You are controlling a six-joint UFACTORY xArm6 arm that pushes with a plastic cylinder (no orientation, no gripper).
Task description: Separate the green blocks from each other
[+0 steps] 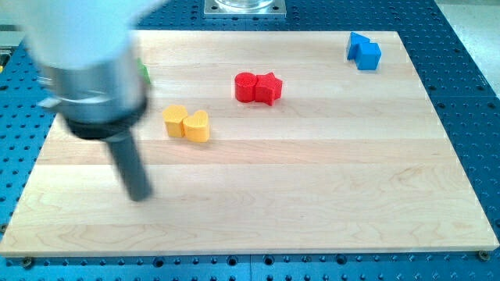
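Wooden counter (312, 195), light planks, sitting on a blue perforated base (469, 70). No containers on it, just loose blocks.

Green: only a sliver of a green block (144, 72) shows at the view's upper left, poking out from behind the arm's blurred grey housing (90, 70). Shape can't be made out, and I can't tell whether it's one block or two touching; the rest is hidden.

No gripper on this rig, so nothing to read as wide, narrow or holding. The dark rod's tip (140, 195) is down on the counter at the view's left, below the green sliver and well apart from it, touching no block.

Others:
- yellow pair, touching: yellow block (175, 122) and yellow heart (197, 126), near the tip, up and to the view's right of it
- red pair, touching: red cylinder (246, 87) and red star (268, 88), centre top
- blue blocks (363, 51) clustered at the view's top right corner, shapes unclear
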